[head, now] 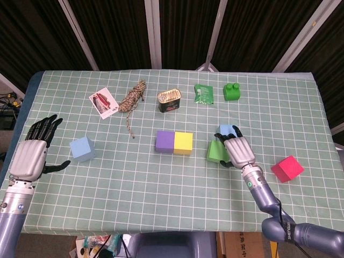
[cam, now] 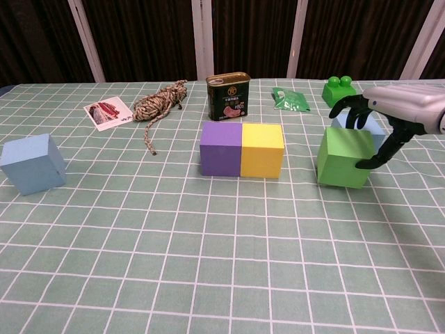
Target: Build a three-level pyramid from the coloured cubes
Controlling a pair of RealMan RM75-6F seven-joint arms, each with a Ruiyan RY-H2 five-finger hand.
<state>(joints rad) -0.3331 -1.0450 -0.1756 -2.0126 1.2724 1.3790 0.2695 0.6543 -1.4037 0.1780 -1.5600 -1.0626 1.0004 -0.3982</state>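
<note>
A purple cube [head: 165, 141] and a yellow cube [head: 183, 143] stand side by side, touching, at mid-table. My right hand [head: 239, 151] grips a green cube [head: 215, 151] from its right side, thumb on the front face [cam: 344, 157], a short gap right of the yellow cube [cam: 261, 149]. Whether the green cube touches the cloth I cannot tell. A light blue cube [head: 227, 129] sits just behind it, partly hidden by the fingers. Another light blue cube [head: 82, 149] lies far left, next to my empty left hand [head: 32, 156], whose fingers are spread. A red cube [head: 287, 169] lies at the right.
Along the back stand a meat tin [head: 169, 100], a coil of rope [head: 133, 98], a picture card [head: 104, 102], a green packet [head: 203, 93] and a green studded brick [head: 232, 92]. The checked cloth [head: 161, 183] covers the table.
</note>
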